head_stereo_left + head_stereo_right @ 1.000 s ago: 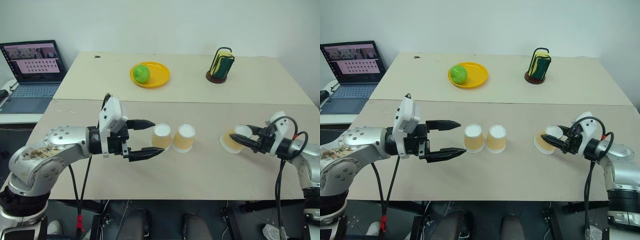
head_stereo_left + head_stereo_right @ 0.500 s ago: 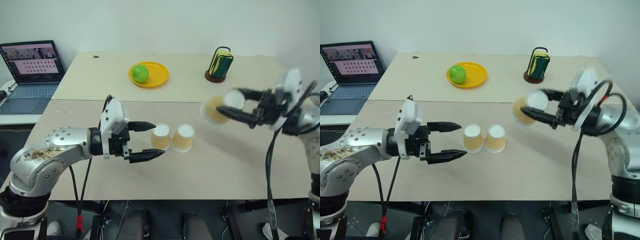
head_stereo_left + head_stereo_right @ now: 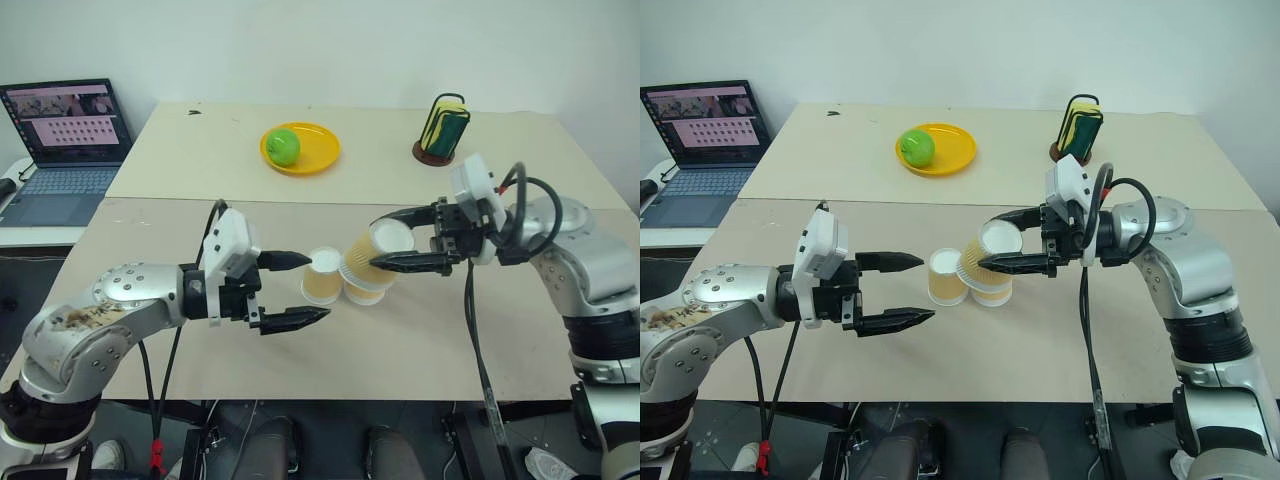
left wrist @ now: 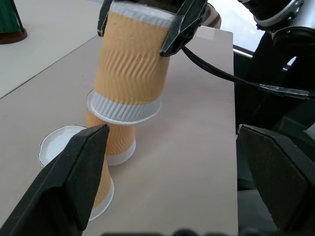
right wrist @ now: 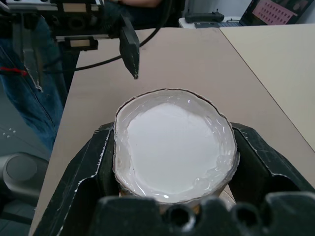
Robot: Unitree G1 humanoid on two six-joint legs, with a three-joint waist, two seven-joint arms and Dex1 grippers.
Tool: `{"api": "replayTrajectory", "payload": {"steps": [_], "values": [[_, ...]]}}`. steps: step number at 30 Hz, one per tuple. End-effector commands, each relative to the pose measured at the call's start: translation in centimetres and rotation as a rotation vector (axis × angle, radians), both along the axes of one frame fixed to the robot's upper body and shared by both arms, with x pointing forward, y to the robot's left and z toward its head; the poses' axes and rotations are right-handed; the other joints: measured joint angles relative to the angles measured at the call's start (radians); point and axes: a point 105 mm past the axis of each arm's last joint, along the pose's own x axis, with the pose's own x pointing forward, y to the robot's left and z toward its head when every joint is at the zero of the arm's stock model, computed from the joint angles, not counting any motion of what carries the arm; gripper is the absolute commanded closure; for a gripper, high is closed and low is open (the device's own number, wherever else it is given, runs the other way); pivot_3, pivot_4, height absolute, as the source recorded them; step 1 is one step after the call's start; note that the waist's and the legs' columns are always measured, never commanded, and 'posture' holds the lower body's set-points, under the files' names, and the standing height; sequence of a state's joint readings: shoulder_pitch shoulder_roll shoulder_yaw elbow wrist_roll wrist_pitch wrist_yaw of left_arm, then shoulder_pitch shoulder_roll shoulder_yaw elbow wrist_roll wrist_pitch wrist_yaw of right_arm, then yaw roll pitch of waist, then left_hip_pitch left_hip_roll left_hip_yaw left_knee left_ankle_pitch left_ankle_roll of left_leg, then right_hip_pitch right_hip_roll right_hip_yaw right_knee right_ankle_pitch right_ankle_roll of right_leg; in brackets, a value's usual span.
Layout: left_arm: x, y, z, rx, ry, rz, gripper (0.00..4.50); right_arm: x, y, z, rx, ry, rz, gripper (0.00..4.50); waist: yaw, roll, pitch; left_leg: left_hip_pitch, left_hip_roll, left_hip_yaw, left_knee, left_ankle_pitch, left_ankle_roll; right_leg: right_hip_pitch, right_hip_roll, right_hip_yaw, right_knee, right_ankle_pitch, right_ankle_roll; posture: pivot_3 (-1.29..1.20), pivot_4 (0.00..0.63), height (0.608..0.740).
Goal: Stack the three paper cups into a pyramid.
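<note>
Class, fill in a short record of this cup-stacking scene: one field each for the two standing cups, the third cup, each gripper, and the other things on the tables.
Standing cups: two paper cups side by side, upside down on the near table
Third cup: held cup, tilted, just above the standing pair
Right gripper: shut on the held cup
Left gripper: open, beside the standing cups, holding nothing
Far table: green apple on a yellow plate, sponge holder
Side: open laptop

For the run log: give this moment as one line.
right gripper: shut on third paper cup, tilted above two base cups | left gripper: open beside them | pyramid: unfinished
</note>
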State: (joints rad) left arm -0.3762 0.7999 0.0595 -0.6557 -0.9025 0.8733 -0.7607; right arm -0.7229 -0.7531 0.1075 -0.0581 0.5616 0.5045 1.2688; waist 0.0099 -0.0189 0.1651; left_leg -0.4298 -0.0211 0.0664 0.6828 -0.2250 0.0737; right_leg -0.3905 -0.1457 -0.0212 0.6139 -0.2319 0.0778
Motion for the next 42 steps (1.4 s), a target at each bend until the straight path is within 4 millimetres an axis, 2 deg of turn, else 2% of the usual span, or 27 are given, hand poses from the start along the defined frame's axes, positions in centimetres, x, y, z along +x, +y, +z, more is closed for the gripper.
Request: {"api": "replayTrajectory", "payload": {"steps": [1, 10, 14, 31, 40, 42], "values": [[-0.5, 0.0, 0.7, 0.003, -0.048, 0.001, 0.00, 0.4, 0.2, 1.2, 0.003, -0.065, 0.022, 1.82, 0.000, 0.000, 0.000, 0.000, 0.000, 0.000, -0.001, 0.000, -0.001, 0.000, 0.000, 0.000, 0.000, 0.000, 0.000, 0.00, 0.150, 0.726], [-0.6, 0.2, 0.7, 0.000, -0.040, 0.022, 0.00, 0.9, 1.5, 1.2, -0.016, -0.078, 0.067, 1.82, 0.000, 0.000, 0.000, 0.000, 0.000, 0.000, -0.001, 0.001, -0.002, 0.000, 0.000, 0.000, 0.000, 0.000, 0.000, 0.00, 0.150, 0.726], [-0.6, 0.2, 0.7, 0.001, -0.041, 0.024, 0.00, 1.4, 1.7, 0.6, -0.037, -0.078, 0.067, 1.82, 0.000, 0.000, 0.000, 0.000, 0.000, 0.000, -0.001, 0.001, -0.002, -0.001, 0.000, -0.001, 0.000, 0.000, 0.000, 0.00, 0.150, 0.726], [-0.7, 0.1, 0.8, -0.001, -0.034, 0.023, 0.00, 3.7, 2.3, -1.0, -0.054, -0.065, 0.028, 1.82, -0.012, 0.000, 0.000, 0.007, 0.000, 0.000, -0.003, 0.001, -0.006, 0.001, 0.001, -0.001, 0.001, 0.000, 0.000, 0.00, 0.150, 0.726], [-0.8, 0.2, 0.8, 0.000, -0.032, 0.025, 0.00, 4.5, 2.0, -2.0, -0.063, -0.052, 0.000, 1.82, -0.015, 0.000, 0.000, 0.009, 0.000, 0.000, -0.002, -0.002, -0.011, 0.001, 0.001, 0.000, 0.003, 0.000, -0.001, 0.00, 0.150, 0.726], [-0.8, 0.2, 0.8, 0.000, -0.033, 0.027, 0.00, 4.6, 2.0, -2.1, -0.062, -0.051, -0.003, 0.85, -0.016, 0.000, 0.000, 0.009, 0.000, 0.000, -0.002, -0.002, -0.012, 0.002, 0.001, 0.000, 0.004, 0.000, -0.001, 0.00, 0.150, 0.726]]}}
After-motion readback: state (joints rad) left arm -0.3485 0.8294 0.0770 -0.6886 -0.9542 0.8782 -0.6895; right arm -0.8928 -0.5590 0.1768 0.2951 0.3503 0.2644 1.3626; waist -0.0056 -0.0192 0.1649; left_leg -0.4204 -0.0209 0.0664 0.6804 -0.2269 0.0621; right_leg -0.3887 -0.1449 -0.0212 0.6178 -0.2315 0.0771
